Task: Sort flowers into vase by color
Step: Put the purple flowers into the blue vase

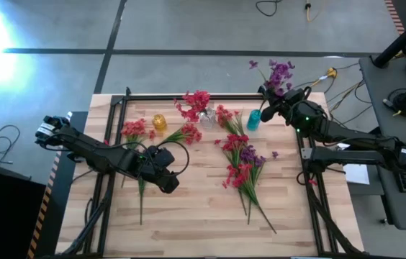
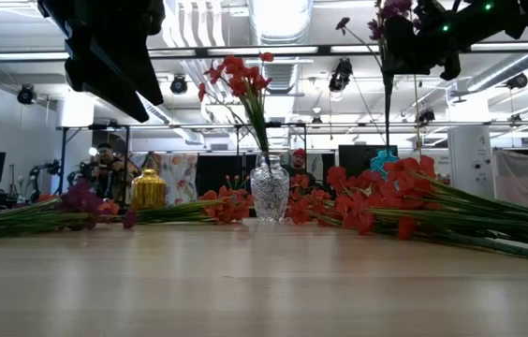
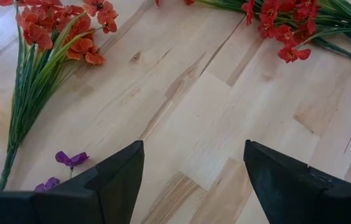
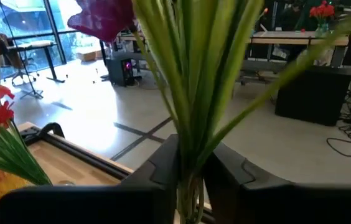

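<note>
One red sprig (image 1: 196, 103) is already stood in the clear vase (image 1: 206, 117). A purple sprig (image 1: 281, 74) is clamped in the right gripper (image 1: 269, 97) above the blue vase (image 1: 253, 120). Many flowers (image 1: 240, 162) are left lying on the table (image 1: 188, 216); the left gripper (image 3: 191, 180) is held open above it.

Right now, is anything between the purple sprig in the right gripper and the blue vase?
Nothing visible blocks it. The right gripper holds the purple sprig upright at the table's far edge, beside the blue vase, whose mouth looks clear. The nearest red flowers lie on the vase's other side.
</note>
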